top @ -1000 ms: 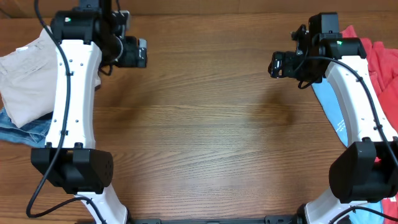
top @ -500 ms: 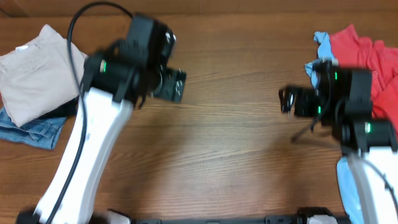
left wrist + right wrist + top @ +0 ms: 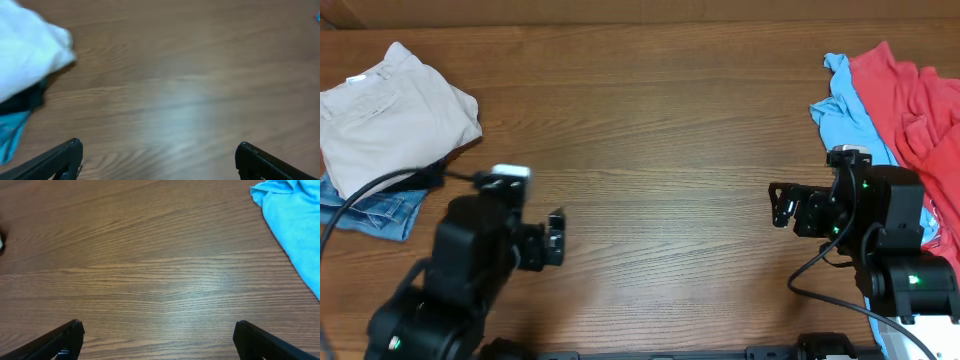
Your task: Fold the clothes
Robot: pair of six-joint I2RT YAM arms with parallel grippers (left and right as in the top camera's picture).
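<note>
You've pulled both arms back toward their bases: the left end effector (image 3: 556,238) has left the beige shorts (image 3: 395,110) (now uncovered), and the right end effector (image 3: 780,205) sits nearer you over the worktop (image 3: 670,140)

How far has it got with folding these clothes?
Done: the beige shorts lie folded at the left, on top of a denim piece. In hand: nothing; the left fingers and right fingers are open and empty over the table. Left to do: the light-blue top and red top lie crumpled at the right.
</note>
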